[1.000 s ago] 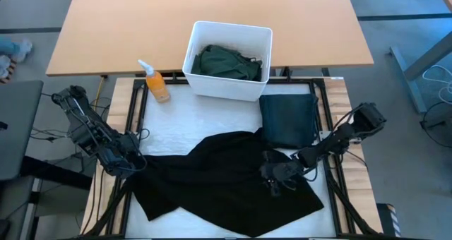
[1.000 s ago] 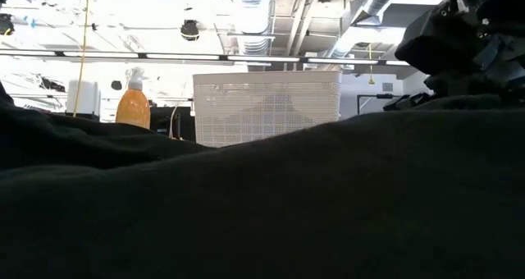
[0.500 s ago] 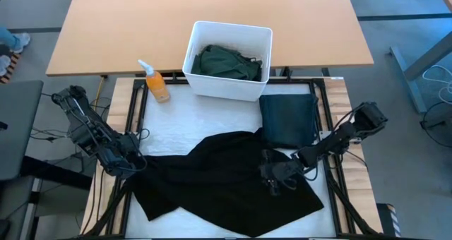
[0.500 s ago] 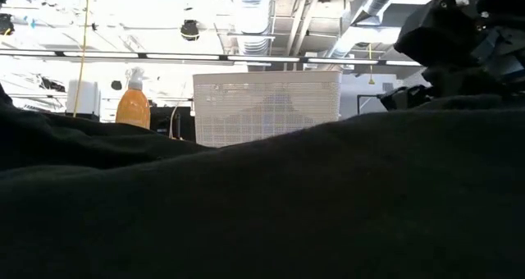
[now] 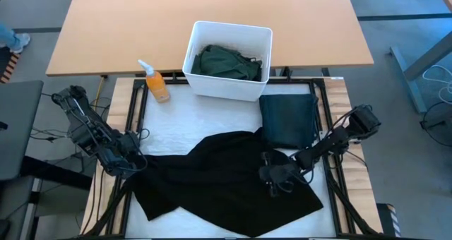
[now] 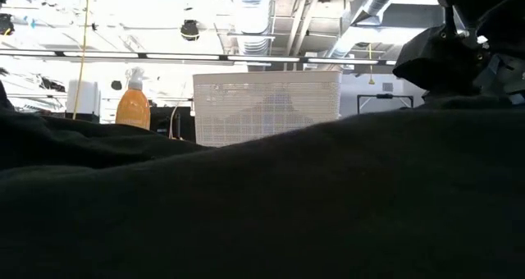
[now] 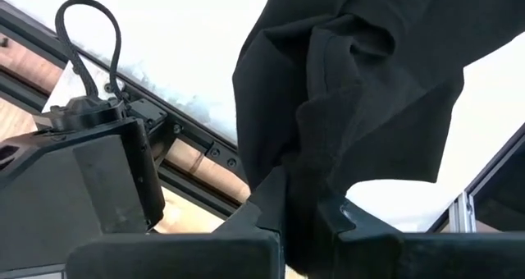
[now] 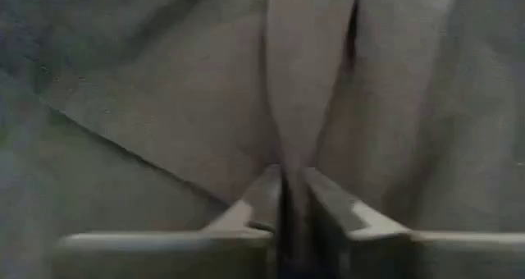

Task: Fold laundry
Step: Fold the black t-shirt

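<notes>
Left gripper [image 7: 299,217] has its fingers [image 7: 267,198] pressed together on a bunched fold of the black shirt [image 5: 226,180], right at the garment's left edge, lower left of the high view. Right gripper [image 8: 293,198] is doing the same thing over on the lower right: fingers [image 8: 332,205] nearly shut, pinching a raised ridge of that same shirt cloth between them.

The shirt itself is spread wide and rumpled across the lower middle of the white surface [image 5: 176,130]. Just above its right end lies a folded dark garment [image 5: 288,118], neat rectangle. Upper middle, the white bin [image 5: 227,60] sits with a dark green garment [image 5: 227,62] crumpled inside. An orange spray bottle [image 5: 155,82] stands just left of the bin.

Low view is mostly black cloth filling the frame, bin and bottle poking up behind it
</notes>
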`<control>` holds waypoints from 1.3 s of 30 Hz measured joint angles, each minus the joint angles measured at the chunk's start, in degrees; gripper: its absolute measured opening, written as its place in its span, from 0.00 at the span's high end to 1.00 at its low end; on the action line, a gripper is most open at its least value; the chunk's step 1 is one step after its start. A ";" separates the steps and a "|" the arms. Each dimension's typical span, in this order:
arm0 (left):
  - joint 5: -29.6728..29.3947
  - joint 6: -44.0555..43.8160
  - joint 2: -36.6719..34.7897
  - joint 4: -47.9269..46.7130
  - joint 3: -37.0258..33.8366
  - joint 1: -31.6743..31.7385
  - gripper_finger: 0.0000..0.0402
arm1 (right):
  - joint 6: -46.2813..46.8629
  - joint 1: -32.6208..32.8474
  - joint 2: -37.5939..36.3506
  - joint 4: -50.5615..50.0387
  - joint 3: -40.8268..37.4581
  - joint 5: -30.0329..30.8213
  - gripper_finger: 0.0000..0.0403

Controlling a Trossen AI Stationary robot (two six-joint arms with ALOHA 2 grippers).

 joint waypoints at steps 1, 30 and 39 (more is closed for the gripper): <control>-0.21 0.18 0.00 -0.02 0.00 0.00 0.96 | -0.25 -0.03 -0.52 -0.44 -0.08 0.01 0.90; -25.82 59.56 28.46 65.69 -16.36 8.07 0.57 | 0.28 -0.42 -3.89 -0.24 -0.15 -1.48 0.95; -23.01 63.46 41.32 66.62 -11.35 10.04 0.57 | 0.90 -0.42 -3.89 0.57 -0.15 -1.48 0.95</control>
